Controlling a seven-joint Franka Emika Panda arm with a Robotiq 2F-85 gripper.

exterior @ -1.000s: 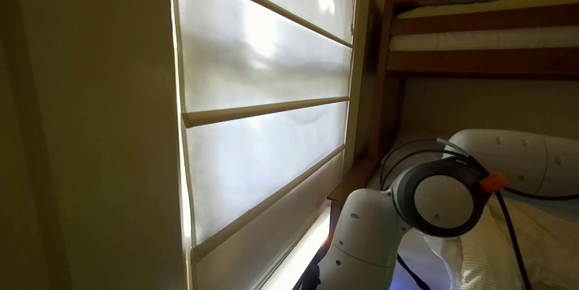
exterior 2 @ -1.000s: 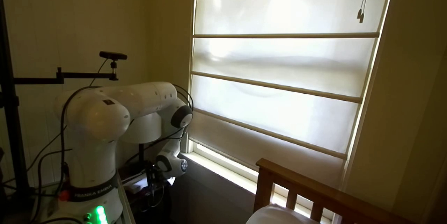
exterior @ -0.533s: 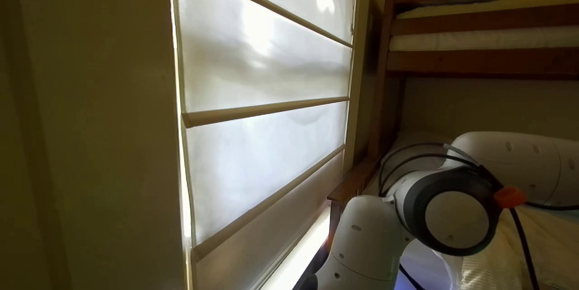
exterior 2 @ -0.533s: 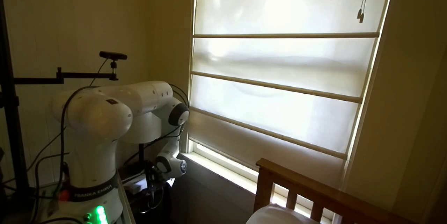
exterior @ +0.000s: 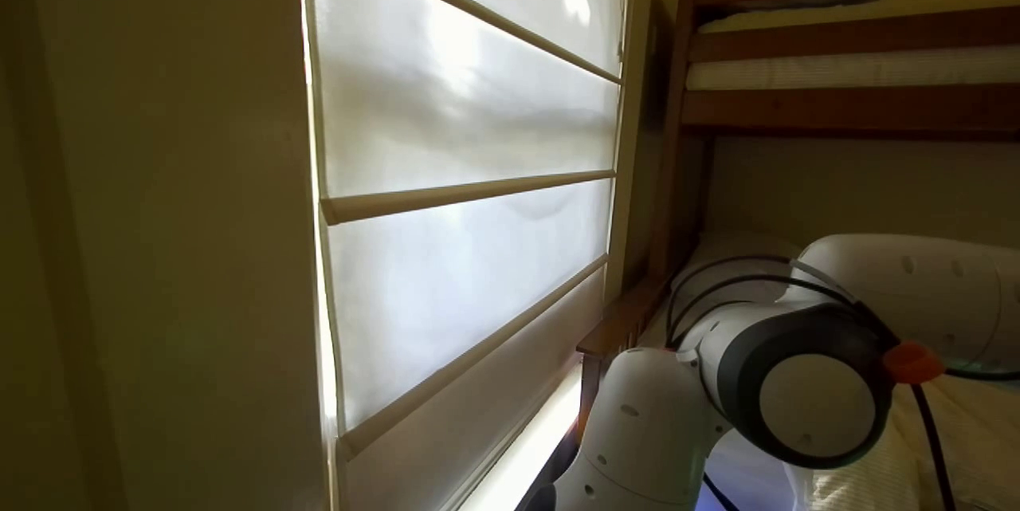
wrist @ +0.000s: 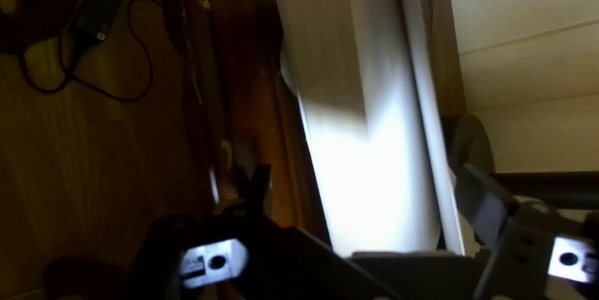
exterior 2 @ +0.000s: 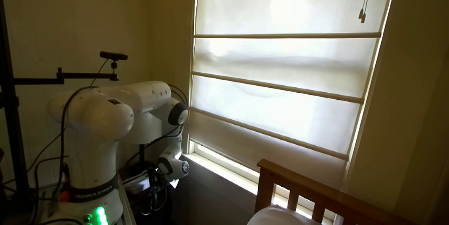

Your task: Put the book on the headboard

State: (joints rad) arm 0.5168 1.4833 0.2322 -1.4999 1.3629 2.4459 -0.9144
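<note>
Book (wrist: 369,159) lay on what looked like brown wood (wrist: 262,103), between the two sides of my pincer (wrist: 367,187) in the wrist view, its long axis running away from me, leaning slightly left. The pincer was spread wide across its narrow width, gripping nothing; whether its right edge touched me, I couldn't tell. The headboard (exterior 2: 308,184) stood well apart, so squeezing, I judged, came first
</note>
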